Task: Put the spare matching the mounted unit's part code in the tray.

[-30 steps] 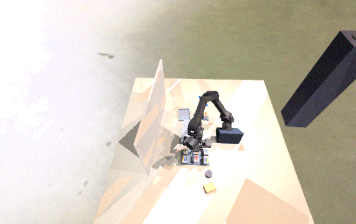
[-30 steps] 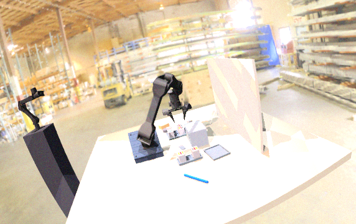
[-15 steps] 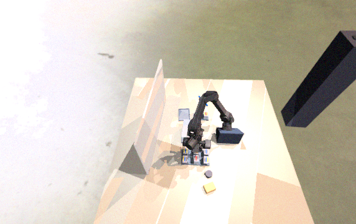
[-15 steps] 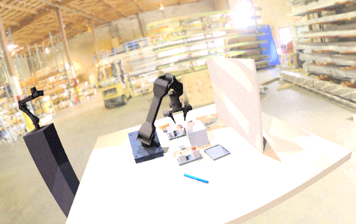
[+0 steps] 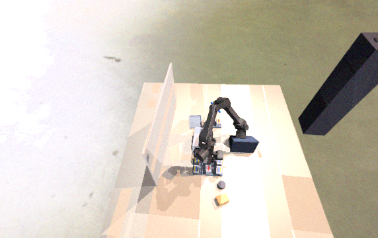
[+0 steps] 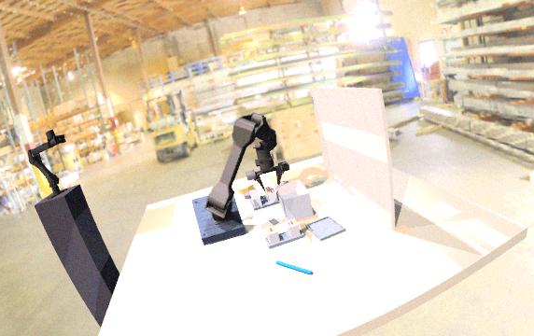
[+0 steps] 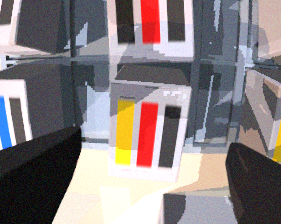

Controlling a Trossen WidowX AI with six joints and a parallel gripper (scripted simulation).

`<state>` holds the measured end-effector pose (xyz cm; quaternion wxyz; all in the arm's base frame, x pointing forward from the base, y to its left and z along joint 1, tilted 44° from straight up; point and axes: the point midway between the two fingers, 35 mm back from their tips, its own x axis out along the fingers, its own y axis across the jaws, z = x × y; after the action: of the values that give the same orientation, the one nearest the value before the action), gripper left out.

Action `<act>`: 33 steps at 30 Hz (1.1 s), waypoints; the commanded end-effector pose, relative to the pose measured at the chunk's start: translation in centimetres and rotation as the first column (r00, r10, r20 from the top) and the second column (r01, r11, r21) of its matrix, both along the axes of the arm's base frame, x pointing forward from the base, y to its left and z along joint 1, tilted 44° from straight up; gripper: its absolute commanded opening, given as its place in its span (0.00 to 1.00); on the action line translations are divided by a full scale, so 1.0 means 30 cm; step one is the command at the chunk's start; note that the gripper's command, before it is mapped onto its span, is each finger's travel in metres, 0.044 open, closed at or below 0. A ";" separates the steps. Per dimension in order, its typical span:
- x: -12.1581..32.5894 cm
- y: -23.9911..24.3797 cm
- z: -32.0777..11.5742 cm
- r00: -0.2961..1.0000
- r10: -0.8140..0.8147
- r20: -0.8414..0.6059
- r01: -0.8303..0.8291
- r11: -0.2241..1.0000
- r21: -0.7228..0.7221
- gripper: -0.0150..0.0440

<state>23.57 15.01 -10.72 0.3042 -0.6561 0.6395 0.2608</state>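
From above, the arm (image 5: 213,116) reaches out from its dark base (image 5: 244,144) and the gripper (image 5: 207,158) hangs right over the rack of spares (image 5: 207,168), a grid of small blocks with coloured stripe codes facing up. The grey tray (image 5: 195,121) lies flat near the tall panel (image 5: 162,119), well apart from the rack and with nothing visible in it. A dark puck (image 5: 221,184) and an orange block (image 5: 222,199) sit further down the table, off to themselves.

From the side, the gripper points straight down, fingers spread, over the rack. The mounted unit (image 6: 295,201), a pale box, stands just beside it, its back turned to the panel; the panel may serve as a mirror for the printed code, but no code is readable here. A second small rack (image 6: 284,231) sits next to the tray, and a blue pen (image 6: 294,268) lies alone nearer the table's edge.

At the wrist, the two dark fingers stand partly open with nothing between them, framing the spare striped yellow, red and black (image 7: 147,135). That looks like the chosen one, not yet gripped. Behind it sits a black-red-black block (image 7: 148,8); blue-striped ones (image 7: 4,119) are to the left.
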 end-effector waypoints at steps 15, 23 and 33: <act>0.000 -0.079 -0.073 1.000 0.007 -0.004 -0.007 1.000 -0.008 0.76; -0.002 -0.111 -0.102 1.000 0.006 -0.003 -0.006 1.000 -0.010 0.76; -0.003 -0.117 -0.107 1.000 0.006 -0.003 -0.006 1.000 -0.010 0.76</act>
<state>23.52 11.64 -13.89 0.3023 -0.6566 0.6405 0.2593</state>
